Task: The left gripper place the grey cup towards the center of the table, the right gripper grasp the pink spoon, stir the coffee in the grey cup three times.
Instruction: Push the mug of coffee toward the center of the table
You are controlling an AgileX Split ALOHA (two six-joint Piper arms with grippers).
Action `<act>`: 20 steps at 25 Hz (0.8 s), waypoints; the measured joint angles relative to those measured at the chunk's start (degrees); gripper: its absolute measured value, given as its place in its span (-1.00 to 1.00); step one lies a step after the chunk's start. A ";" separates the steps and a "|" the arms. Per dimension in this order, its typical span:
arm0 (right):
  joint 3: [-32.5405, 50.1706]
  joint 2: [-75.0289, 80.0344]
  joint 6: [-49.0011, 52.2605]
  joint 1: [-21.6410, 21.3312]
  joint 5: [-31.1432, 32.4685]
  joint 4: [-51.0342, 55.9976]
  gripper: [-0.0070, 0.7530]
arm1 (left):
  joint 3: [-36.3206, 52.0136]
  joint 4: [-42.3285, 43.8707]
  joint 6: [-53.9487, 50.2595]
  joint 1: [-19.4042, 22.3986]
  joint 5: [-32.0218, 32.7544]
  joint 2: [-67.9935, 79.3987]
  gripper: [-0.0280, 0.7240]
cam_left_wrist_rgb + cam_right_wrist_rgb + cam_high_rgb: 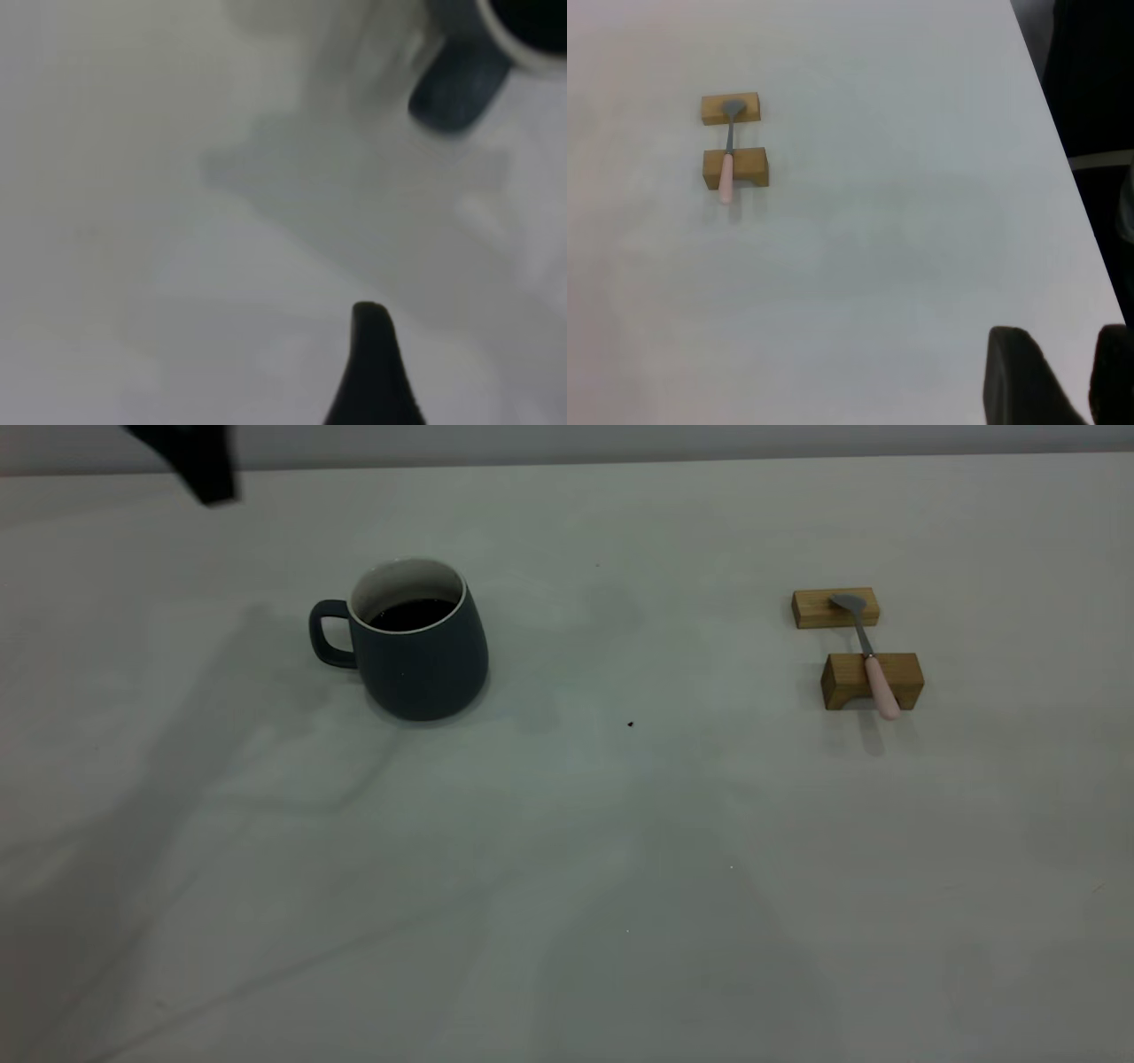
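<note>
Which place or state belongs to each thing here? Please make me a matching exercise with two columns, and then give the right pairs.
Things:
1. grey cup
2. pink spoon
3. coffee
4. left gripper

Places or states:
A. lies across two wooden blocks
B. fills the cup
C. stands on the table, handle towards the left arm's side
D. in the air, apart from the cup

Pairs: 1-C, 2-A, 3-B, 4-D
</note>
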 joint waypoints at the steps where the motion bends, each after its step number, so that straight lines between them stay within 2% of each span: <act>1: 0.00 0.00 0.00 0.00 0.00 0.00 -0.36 | -1.46 0.14 0.94 -0.99 0.13 2.13 0.74; 6: 0.00 0.00 0.00 0.00 0.00 0.00 -0.36 | -5.43 0.23 4.49 -3.88 -0.35 8.12 0.69; 20: 0.00 0.00 0.00 0.00 0.00 0.00 -0.36 | -5.55 0.50 8.24 -4.45 -2.44 15.38 0.65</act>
